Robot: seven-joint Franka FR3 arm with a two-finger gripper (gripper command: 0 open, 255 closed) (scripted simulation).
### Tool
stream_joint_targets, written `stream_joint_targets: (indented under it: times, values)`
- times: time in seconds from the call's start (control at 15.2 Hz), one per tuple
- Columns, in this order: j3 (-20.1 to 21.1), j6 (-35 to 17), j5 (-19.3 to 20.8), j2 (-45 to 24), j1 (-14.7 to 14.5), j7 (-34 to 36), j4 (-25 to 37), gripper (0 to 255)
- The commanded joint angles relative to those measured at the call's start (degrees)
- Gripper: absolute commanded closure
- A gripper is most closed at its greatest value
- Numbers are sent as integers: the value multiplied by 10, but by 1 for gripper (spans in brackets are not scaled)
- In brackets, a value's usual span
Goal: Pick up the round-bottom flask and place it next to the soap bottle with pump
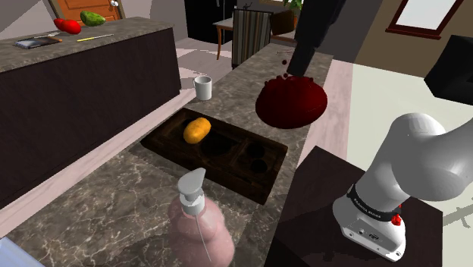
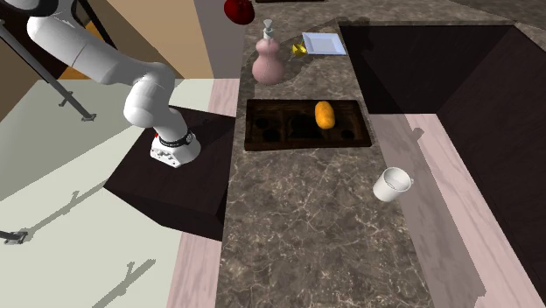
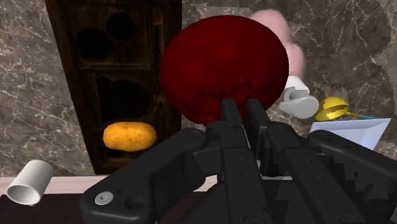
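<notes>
The round-bottom flask [image 3: 222,67] is dark red, and my gripper [image 3: 240,109] is shut on its neck, the bulb hanging beyond the fingertips. In the shoulder view the flask [image 1: 292,102] hangs above the counter's near part, under the black gripper [image 1: 288,72]. The second exterior view has the flask [image 2: 238,10] at its top edge. The soap bottle [image 1: 201,227] is pink with a white pump and stands on the marble counter near the shoulder view's bottom edge. In the wrist view the soap bottle [image 3: 280,28] lies just past the flask. The soap bottle [image 2: 268,61] stands below the flask.
A dark recessed tray [image 1: 250,171] on the counter holds an orange potato [image 1: 197,130]. A white cup [image 1: 202,87] stands beyond it. A white plate [image 2: 321,43] and a small yellow object [image 2: 299,50] lie beside the soap bottle. The dark stand [image 1: 318,197] adjoins the counter.
</notes>
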State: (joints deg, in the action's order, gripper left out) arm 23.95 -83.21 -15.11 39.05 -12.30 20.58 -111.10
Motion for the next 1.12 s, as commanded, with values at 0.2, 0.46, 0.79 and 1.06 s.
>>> stream_joint_targets:
  times: [0.2, 0.46, 0.79, 1.06]
  values:
    - [52, -8, -16, -19, -1, 53, 24, 255]
    - [54, -35, -22, -3, -5, 49, -19, 255]
    - [58, -69, -30, 13, -11, 44, -69, 255]
    - [62, -96, -37, 25, -16, 40, -107, 255]
